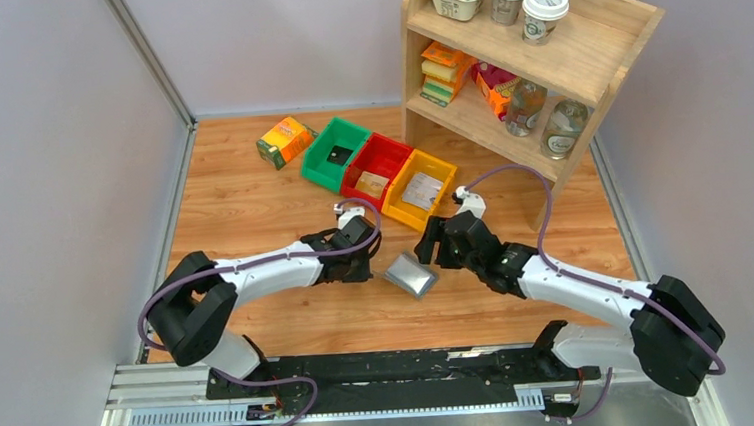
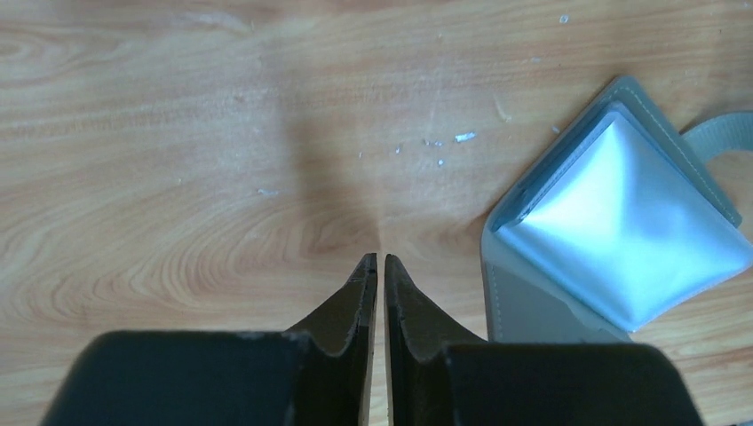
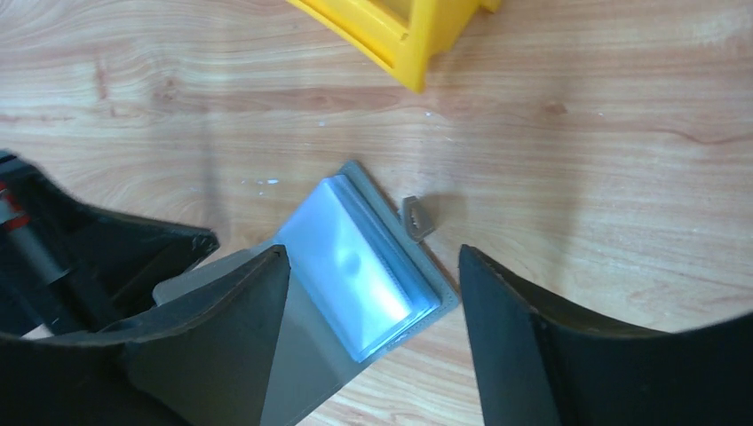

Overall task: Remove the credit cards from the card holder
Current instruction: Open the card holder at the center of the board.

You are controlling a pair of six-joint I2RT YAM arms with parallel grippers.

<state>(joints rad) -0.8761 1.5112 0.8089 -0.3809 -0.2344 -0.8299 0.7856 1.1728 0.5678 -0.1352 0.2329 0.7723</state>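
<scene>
The card holder (image 1: 410,274) lies open on the wooden table between my two grippers, grey outside with shiny clear pockets (image 3: 355,266) and a snap tab (image 3: 415,216). Glare covers the pockets, so I cannot make out any credit cards in them. A small black card (image 1: 339,155) lies in the green bin. My left gripper (image 2: 381,259) is shut with nothing in it, its tips over bare wood just left of the holder (image 2: 613,213). Just above the holder's pocket side hangs my right gripper (image 3: 373,253), open, one finger on each side.
Green (image 1: 322,167), red (image 1: 389,158) and yellow (image 1: 438,167) bins stand in a row behind the holder; the red and yellow ones hold pale flat pieces. An orange-green carton (image 1: 285,140) sits left of them. A wooden shelf (image 1: 583,58) with cups and bottles stands at back right.
</scene>
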